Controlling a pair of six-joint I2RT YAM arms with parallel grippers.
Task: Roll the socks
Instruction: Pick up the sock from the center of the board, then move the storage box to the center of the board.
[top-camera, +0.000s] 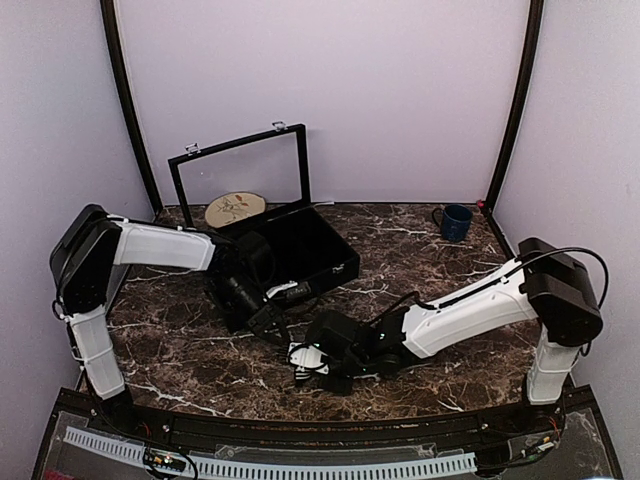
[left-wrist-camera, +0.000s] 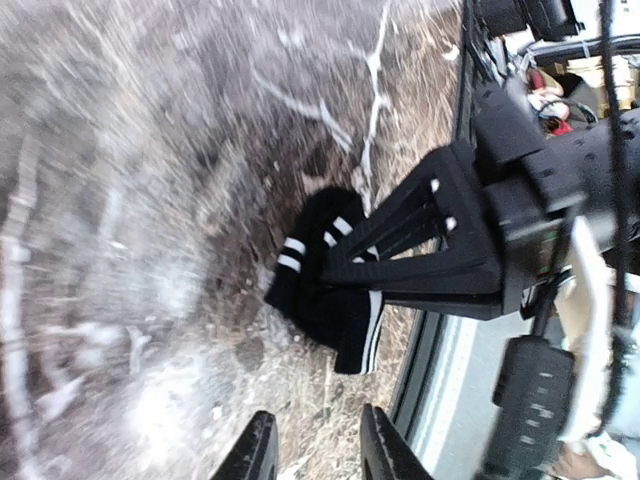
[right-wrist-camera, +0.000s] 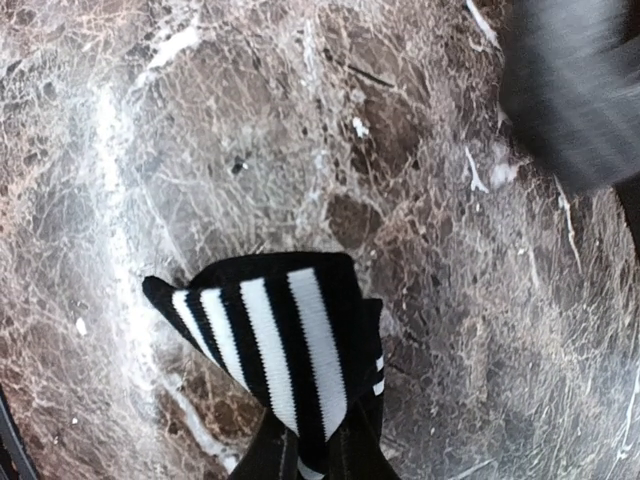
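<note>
The black sock (left-wrist-camera: 305, 305), white-striped, lies crumpled lower centre in the left wrist view, pinched by the right gripper (left-wrist-camera: 338, 272) reaching from the right. The left gripper (left-wrist-camera: 315, 428), at the bottom edge, has its fingers spread and empty. The marble table (left-wrist-camera: 150, 200) is blurred. In the right wrist view the sock's lower end is clamped between fingers cut off by the frame; a dark blur (right-wrist-camera: 575, 90) sits upper right. In the top view the right gripper hides most of the sock. An open black case (top-camera: 330, 262), a blue mug (top-camera: 455, 222) and lilac walls (top-camera: 400, 100) lie behind.
</note>
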